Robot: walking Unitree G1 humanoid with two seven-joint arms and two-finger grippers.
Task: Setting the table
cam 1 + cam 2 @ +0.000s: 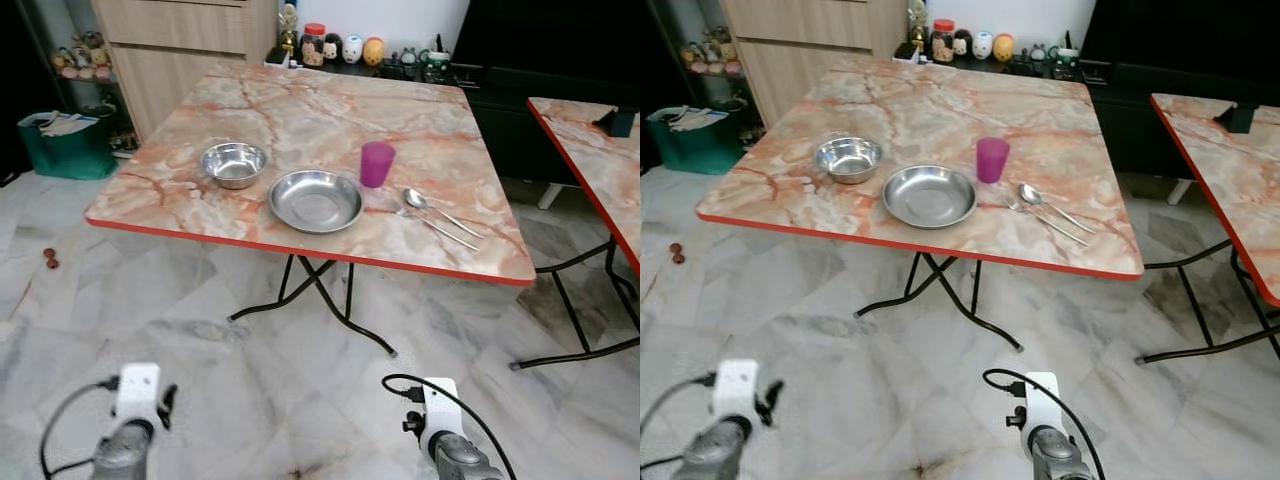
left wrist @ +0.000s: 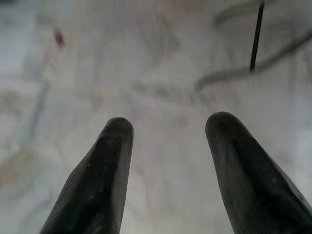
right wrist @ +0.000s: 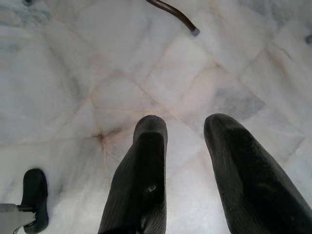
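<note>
A marble-patterned folding table [image 1: 300, 110] with a red edge stands ahead of me. On it, from left to right, are a small steel bowl [image 1: 234, 163], a wide steel plate [image 1: 315, 200], a purple cup [image 1: 377, 163], and a spoon [image 1: 425, 205] lying beside a fork [image 1: 437, 229]. Both arms hang low over the floor, short of the table: the left arm [image 1: 135, 400] and the right arm [image 1: 440, 412]. My left gripper [image 2: 170, 122] is open above bare floor tiles. My right gripper [image 3: 186, 121] is also open with nothing between its fingers.
A second marble table [image 1: 590, 150] stands at the right. The near table's black legs [image 1: 320, 295] cross underneath it. A green bag [image 1: 65, 145] and a wooden cabinet [image 1: 180, 40] are at the back left. A small red object [image 1: 49, 258] lies on the floor.
</note>
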